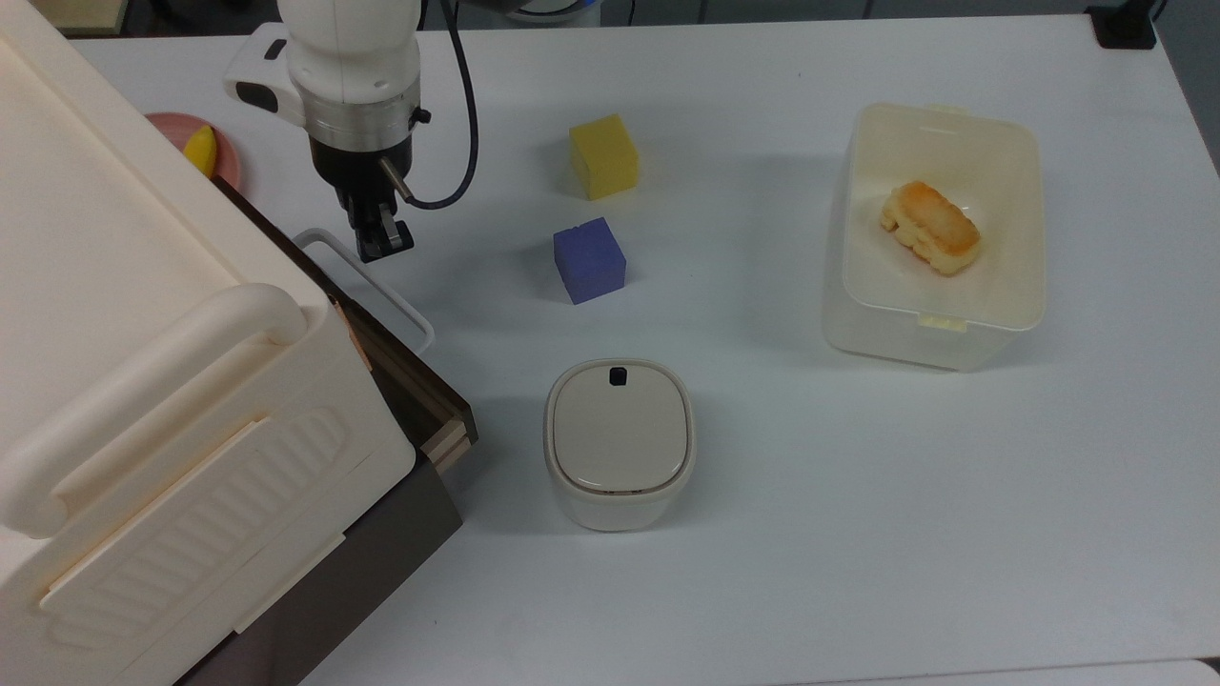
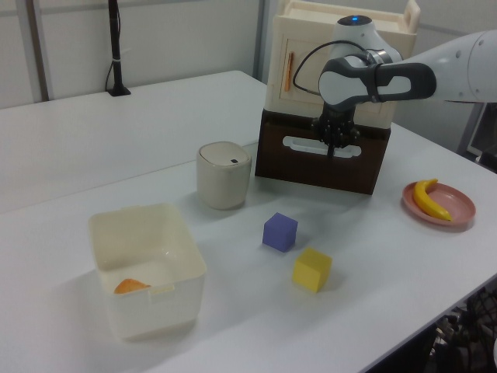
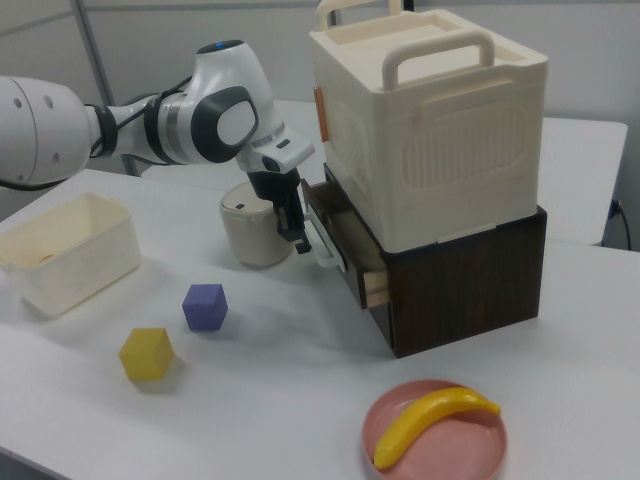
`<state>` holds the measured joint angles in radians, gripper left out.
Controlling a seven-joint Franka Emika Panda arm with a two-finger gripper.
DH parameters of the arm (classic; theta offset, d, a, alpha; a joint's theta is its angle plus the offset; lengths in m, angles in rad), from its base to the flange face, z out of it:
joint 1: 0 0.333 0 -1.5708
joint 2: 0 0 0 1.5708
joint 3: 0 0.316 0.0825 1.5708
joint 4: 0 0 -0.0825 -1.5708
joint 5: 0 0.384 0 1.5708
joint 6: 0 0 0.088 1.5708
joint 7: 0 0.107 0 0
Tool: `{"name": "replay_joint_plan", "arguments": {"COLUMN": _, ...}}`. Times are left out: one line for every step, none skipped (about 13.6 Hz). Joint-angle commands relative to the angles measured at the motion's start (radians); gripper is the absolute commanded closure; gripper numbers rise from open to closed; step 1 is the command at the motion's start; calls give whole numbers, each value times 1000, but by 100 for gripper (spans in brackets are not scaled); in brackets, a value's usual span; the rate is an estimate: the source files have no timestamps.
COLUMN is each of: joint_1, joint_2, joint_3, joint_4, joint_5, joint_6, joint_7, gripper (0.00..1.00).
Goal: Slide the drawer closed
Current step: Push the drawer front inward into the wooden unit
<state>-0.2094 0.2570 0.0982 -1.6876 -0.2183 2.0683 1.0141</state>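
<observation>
The dark brown drawer sticks a short way out of the large cream cabinet, with its pale wood rim showing at the corner. Its thin white loop handle sticks out from its front. My gripper hangs fingers down with its tips against the outer side of the handle. The fingers look shut, with nothing between them.
A purple cube and a yellow cube lie to the top view's right of the gripper. A small rounded cream bin stands near the drawer's corner. A translucent tub holds a bread-like piece. Beside the cabinet, a pink plate carries a banana.
</observation>
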Motion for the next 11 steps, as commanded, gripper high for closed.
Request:
{"name": "replay_joint_plan", "arguments": {"joint_1": -24, "joint_2": -2, "joint_3": -5, "joint_4": -15, "joint_5": -15, "joint_6": 55, "joint_7": 21, "gripper": 100}}
{"name": "replay_joint_plan", "arguments": {"joint_1": -25, "joint_2": -2, "joint_3": -5, "joint_4": -15, "joint_5": -15, "joint_6": 61, "joint_7": 21, "gripper": 100}}
{"name": "replay_joint_plan", "arguments": {"joint_1": -31, "joint_2": -2, "joint_3": -5, "joint_4": -15, "joint_5": -15, "joint_6": 65, "joint_7": 21, "gripper": 100}}
{"name": "replay_joint_plan", "arguments": {"joint_1": -36, "joint_2": -2, "joint_3": -5, "joint_4": -15, "joint_5": -15, "joint_6": 67, "joint_7": 23, "gripper": 100}}
{"name": "replay_joint_plan", "arguments": {"joint_1": -38, "joint_2": -2, "joint_3": -5, "joint_4": -15, "joint_5": -15, "joint_6": 67, "joint_7": 21, "gripper": 100}}
{"name": "replay_joint_plan", "arguments": {"joint_1": -38, "joint_2": -2, "joint_3": -5, "joint_4": -15, "joint_5": -15, "joint_6": 67, "joint_7": 21, "gripper": 100}}
{"name": "replay_joint_plan", "arguments": {"joint_1": -41, "joint_2": -2, "joint_3": -5, "joint_4": -15, "joint_5": -13, "joint_6": 69, "joint_7": 21, "gripper": 100}}
{"name": "replay_joint_plan", "arguments": {"joint_1": -45, "joint_2": -2, "joint_3": -5, "joint_4": -15, "joint_5": -13, "joint_6": 75, "joint_7": 21, "gripper": 100}}
{"name": "replay_joint_plan", "arguments": {"joint_1": -47, "joint_2": -2, "joint_3": -5, "joint_4": -15, "joint_5": -13, "joint_6": 79, "joint_7": 21, "gripper": 100}}
{"name": "replay_joint_plan", "arguments": {"joint_1": -47, "joint_2": -2, "joint_3": -8, "joint_4": -15, "joint_5": -13, "joint_6": 82, "joint_7": 23, "gripper": 100}}
{"name": "replay_joint_plan", "arguments": {"joint_1": -50, "joint_2": -2, "joint_3": -8, "joint_4": -15, "joint_5": -12, "joint_6": 82, "joint_7": 23, "gripper": 100}}
